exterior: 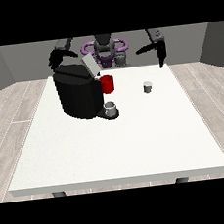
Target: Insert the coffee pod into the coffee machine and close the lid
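Front view: coffee machine (77, 94) lid (90, 65) raised; coffee pod (147, 87) alone on table (137, 140); both robot hand states unclear.

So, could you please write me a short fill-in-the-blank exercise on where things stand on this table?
1. The coffee machine stands toward the view's ____ side of the white table.
2. The lid of the machine is ____.
3. The small pod stands on the table, ____ from both hands.
4. The mug on the machine's base is ____ in colour.

Missing words: left; open; apart; grey
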Tool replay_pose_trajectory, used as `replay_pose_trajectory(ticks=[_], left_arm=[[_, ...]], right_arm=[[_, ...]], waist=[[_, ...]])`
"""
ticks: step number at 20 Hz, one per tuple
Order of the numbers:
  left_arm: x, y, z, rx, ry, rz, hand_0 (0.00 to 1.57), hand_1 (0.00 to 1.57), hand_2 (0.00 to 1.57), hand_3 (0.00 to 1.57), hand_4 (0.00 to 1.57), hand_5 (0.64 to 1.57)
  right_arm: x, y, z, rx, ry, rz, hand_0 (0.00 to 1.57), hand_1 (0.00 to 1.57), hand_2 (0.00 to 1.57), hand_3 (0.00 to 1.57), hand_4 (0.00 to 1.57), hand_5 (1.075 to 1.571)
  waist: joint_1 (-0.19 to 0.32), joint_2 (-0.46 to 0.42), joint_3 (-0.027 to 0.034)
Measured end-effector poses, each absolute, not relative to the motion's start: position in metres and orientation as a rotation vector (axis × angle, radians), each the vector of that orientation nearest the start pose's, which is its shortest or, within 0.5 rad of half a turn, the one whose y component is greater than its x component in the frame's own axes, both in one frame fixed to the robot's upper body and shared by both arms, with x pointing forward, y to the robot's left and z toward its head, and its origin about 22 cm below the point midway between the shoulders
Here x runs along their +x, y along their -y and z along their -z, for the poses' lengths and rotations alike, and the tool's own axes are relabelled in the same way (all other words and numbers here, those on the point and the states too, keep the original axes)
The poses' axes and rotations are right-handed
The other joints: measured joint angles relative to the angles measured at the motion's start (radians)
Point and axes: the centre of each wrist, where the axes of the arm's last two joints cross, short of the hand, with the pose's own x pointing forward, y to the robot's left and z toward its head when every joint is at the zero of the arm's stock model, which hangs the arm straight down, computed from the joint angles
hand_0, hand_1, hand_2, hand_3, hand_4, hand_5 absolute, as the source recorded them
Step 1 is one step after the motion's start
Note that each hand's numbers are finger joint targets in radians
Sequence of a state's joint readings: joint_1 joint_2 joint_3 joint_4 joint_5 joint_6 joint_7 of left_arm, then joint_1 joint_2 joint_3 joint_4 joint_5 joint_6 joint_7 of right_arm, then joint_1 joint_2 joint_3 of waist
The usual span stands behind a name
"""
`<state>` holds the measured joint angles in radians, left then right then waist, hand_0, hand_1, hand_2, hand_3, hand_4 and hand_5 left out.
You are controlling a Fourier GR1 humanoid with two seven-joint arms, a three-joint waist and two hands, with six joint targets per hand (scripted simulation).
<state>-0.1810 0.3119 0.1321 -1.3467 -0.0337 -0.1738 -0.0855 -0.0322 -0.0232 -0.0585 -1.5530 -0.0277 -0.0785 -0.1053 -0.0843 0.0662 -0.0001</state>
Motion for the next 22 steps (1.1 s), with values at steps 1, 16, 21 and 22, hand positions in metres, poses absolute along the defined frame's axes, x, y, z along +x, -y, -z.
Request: replay_pose_trajectory(ticks=[1, 16, 21, 22], left_arm=[[0.291, -0.328, -0.027, 0.199, 1.576, 0.312, 0.0, 0.0, 0.0, 0.0, 0.0, 1.571], [0.335, -0.339, -0.011, 0.319, 1.443, 0.404, 0.0, 0.0, 0.11, 0.0, 0.0, 1.571], [0.337, -0.34, 0.003, 0.347, 1.388, 0.478, 0.22, 0.22, 0.53, 0.22, 0.0, 1.571], [0.34, -0.333, 0.003, 0.348, 1.371, 0.491, 0.45, 0.45, 0.61, 0.3, 0.0, 1.571]], right_arm=[[0.252, 0.241, -0.004, -0.091, 1.69, 0.098, 0.0, 0.0, 0.0, 0.0, 0.26, 1.571], [0.283, 0.223, -0.016, -0.112, 1.687, 0.05, 0.0, 0.0, 0.0, 0.0, 0.42, 1.571], [0.287, 0.222, -0.013, -0.137, 1.651, 0.049, 0.0, 0.0, 0.0, 0.0, 0.36, 1.571], [0.288, 0.224, -0.008, -0.143, 1.638, 0.056, 0.0, 0.0, 0.0, 0.0, 0.39, 1.571]], waist=[[-0.005, 0.011, 0.0], [-0.03, 0.117, -0.0003], [-0.025, 0.101, -0.0002], [-0.019, 0.091, -0.0003]])
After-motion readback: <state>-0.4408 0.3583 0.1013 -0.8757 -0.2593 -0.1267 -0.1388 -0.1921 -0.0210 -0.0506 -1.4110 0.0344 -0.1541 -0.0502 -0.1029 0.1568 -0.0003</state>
